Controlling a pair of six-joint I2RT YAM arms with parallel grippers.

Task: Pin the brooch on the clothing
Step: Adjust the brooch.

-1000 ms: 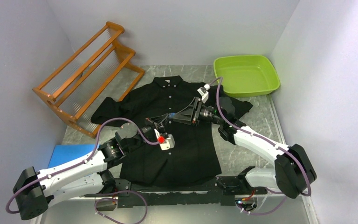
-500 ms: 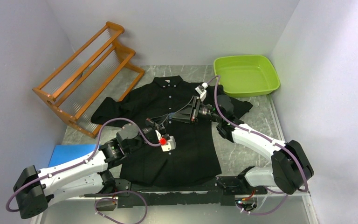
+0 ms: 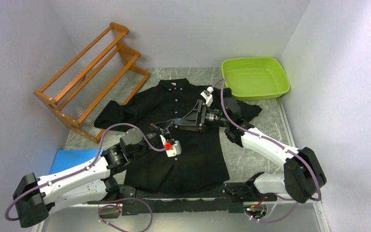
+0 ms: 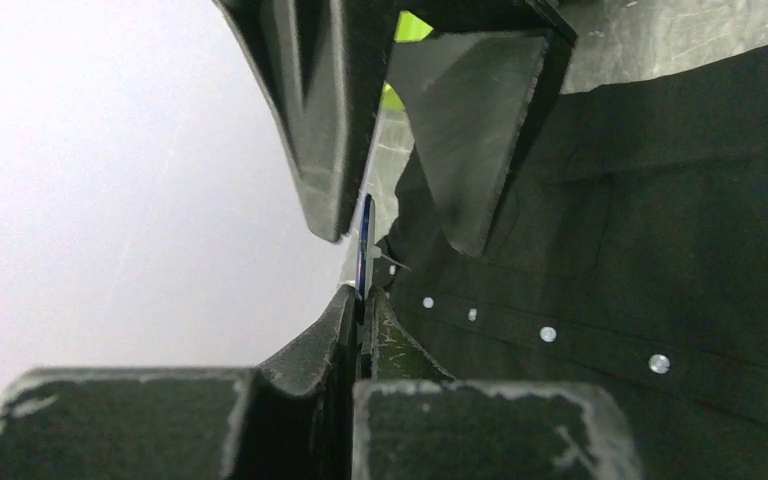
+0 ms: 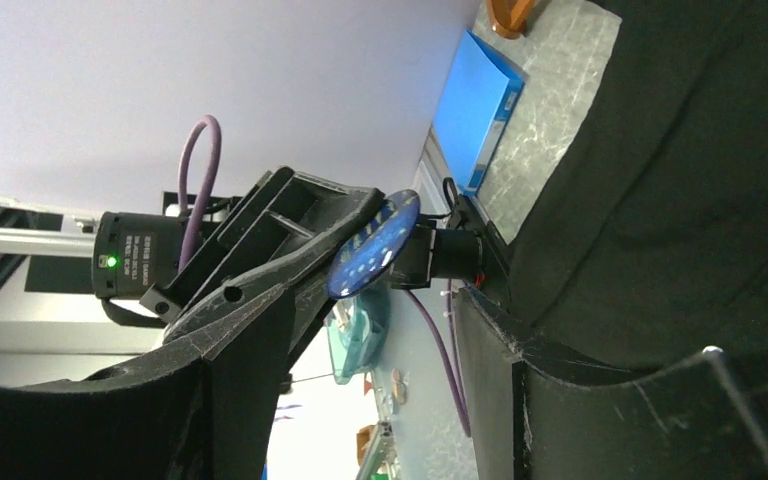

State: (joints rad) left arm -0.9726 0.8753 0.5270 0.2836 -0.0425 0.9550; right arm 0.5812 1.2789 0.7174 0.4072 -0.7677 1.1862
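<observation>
both arms meet over the middle of the worktop (image 3: 251, 154), right above the chest of the black shirt (image 3: 188, 154). the shirt lies flat and face up, with its collar to 12 o'clock, its hem to 6 o'clock and its pale buttons running down the front.

the left pincer (image 3: 168, 126) reaches in from 7 o'clock. its own camera shows the jaws squeezed tight on the brooch (image 4: 363, 245), which appears edge-on as a thin blue sliver standing up out of the tips. from the right wrist the brooch (image 5: 373, 245) shows its face, a round blue disc with pale speckles, held up off the cloth.

the right pincer (image 3: 179, 123) comes in from 3 o'clock, tip to tip with the left. its jaws are spread wide and hold nothing. the brooch sits in the gap between them, close by one finger (image 4: 320, 100). whether that finger touches the disc, i can't tell.

a green basin (image 3: 251, 60) sits at 1 o'clock from the shirt. an orange rack (image 3: 96, 77) is at 10 o'clock, and a blue pad (image 3: 72, 159) lies at 8 o'clock, by the left arm.
</observation>
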